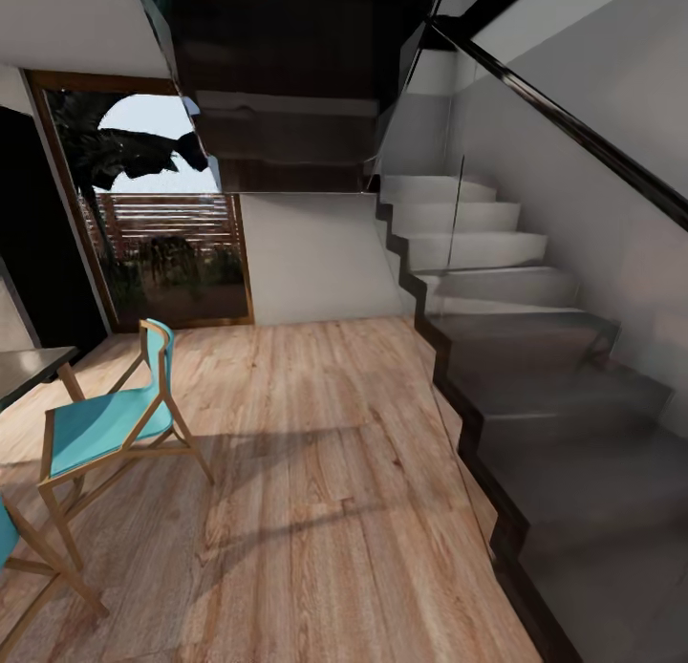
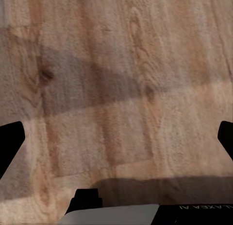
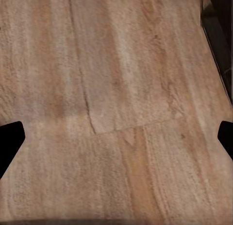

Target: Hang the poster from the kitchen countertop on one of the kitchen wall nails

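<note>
We see our left gripper [image 2: 116, 137] as two matte black finger tips with angled edges. Beneath them sits a pale grey housing panel [image 2: 111, 214] beside a black block with white lettering. Our right gripper [image 3: 116, 137] shows the same black tips.

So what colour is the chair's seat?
Turquoise blue, on a pale wooden frame; the chair shows best in the head view.

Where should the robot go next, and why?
Probably turn and roll on to look for the kitchen. The head view has a staircase, a teal chair and a glass door over wooden floor. Both claws hang open over bare planks.
</note>
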You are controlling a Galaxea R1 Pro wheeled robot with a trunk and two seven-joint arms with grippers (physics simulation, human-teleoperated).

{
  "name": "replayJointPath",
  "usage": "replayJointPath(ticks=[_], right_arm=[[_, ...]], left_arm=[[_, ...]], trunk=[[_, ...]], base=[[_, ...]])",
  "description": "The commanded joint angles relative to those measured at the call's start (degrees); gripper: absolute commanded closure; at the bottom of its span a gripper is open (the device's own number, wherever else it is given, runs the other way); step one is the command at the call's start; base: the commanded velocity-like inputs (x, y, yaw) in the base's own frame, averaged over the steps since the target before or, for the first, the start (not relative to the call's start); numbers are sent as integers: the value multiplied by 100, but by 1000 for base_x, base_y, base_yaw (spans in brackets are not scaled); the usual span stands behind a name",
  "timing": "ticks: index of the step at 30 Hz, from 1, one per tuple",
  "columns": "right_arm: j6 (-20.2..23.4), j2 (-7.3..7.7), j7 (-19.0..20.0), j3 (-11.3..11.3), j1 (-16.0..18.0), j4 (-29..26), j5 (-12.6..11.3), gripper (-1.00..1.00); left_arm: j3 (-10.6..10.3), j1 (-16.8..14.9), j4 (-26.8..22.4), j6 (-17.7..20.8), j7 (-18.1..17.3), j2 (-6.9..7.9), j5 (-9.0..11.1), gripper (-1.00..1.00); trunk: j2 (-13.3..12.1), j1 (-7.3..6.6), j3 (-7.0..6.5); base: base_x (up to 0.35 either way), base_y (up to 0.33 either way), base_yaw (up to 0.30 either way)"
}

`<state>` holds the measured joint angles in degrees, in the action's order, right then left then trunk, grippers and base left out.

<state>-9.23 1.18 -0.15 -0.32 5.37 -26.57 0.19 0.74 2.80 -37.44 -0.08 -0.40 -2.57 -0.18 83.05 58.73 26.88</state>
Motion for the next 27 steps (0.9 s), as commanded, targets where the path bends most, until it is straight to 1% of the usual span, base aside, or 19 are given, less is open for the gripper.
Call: replayJointPath(ticks=[1,19,27], right_arm=[[-18,2,-2,-3,1,3,1,-100],[-26,5,-11,-3,-1,12,7,-100],[-24,5,-2,5,-1,16,7,-100]], left_arm=[[7,1,-8,-1,-4,-1,-1,-100],[5,2,2,-9,-13,53,-8,-100],[5,2,8,-10,-13,55,-9,-100]], trunk=[[3,0,5],[3,0,5],[3,0,5]], base=[[0,0,259],[-6,2,289],[-251,123,134]])
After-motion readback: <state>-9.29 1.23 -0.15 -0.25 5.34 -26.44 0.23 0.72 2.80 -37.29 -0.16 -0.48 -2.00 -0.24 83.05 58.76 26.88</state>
